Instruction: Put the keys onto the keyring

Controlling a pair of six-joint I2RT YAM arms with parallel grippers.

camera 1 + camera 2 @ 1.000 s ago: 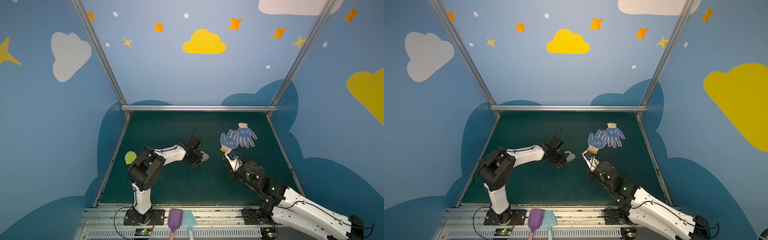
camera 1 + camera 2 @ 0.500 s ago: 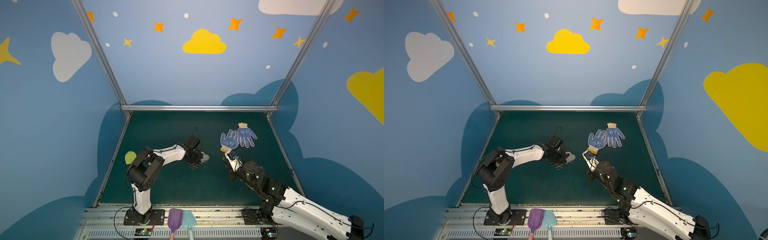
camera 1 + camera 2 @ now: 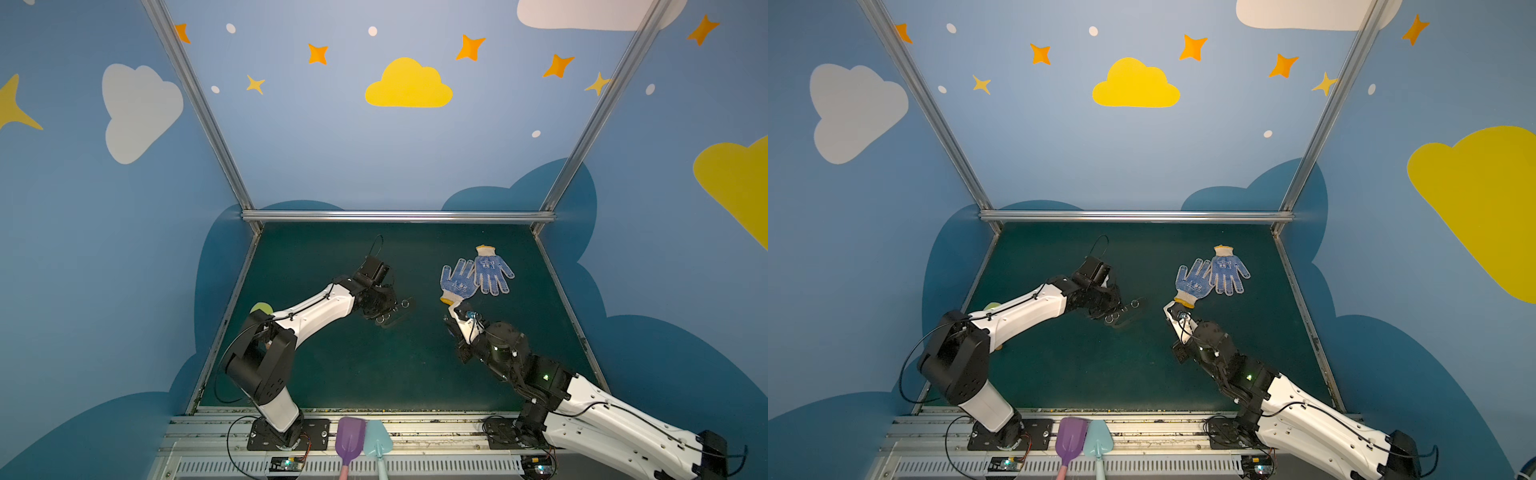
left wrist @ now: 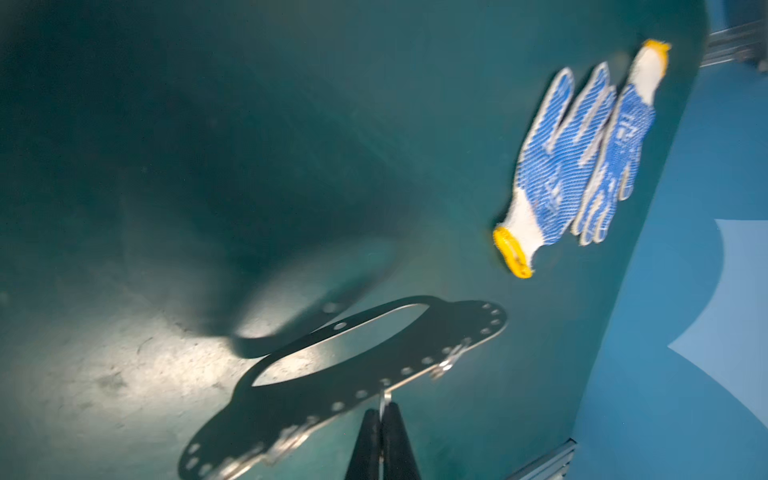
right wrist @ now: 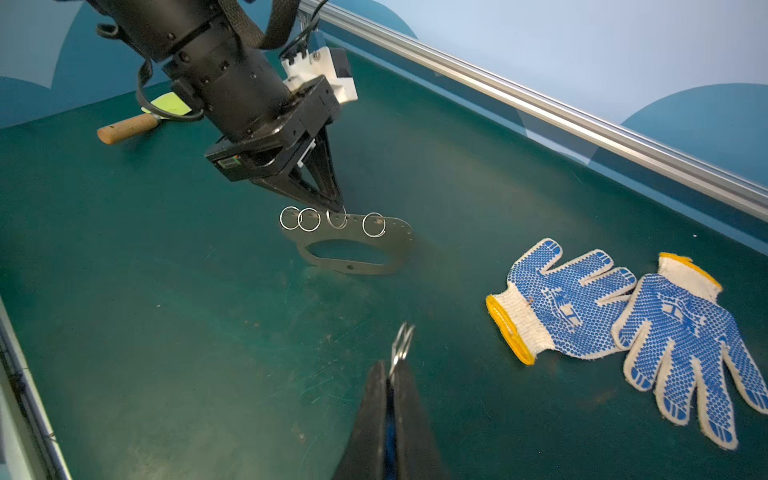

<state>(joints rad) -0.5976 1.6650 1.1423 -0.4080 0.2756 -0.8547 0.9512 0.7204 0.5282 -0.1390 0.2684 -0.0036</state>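
The keyring (image 4: 316, 395) is a grey half-oval plate with a long slot and several small rings on its hole-dotted edge. My left gripper (image 4: 382, 409) is shut on one of those rings and holds that edge tilted up off the mat. In both top views the plate (image 3: 395, 314) (image 3: 1126, 314) is at the tip of the left gripper (image 3: 384, 309). The right wrist view shows the left gripper (image 5: 341, 208) pinching a ring on the keyring (image 5: 355, 233). My right gripper (image 5: 390, 370) (image 3: 457, 309) is shut on the keys (image 5: 401, 345); a silver ring pokes out and blue shows between the fingers.
Two blue-dotted work gloves (image 3: 476, 276) (image 5: 623, 316) lie overlapping at the back right, close to the right gripper. A wooden-handled tool with a yellow-green blade (image 5: 129, 126) lies by the left wall. A purple scoop (image 3: 351, 440) and a light-blue scoop (image 3: 377, 442) rest on the front rail.
The left gripper has closed on a ring at the plate's edge and the plate has shifted slightly towards the left arm. The right arm has stayed put.
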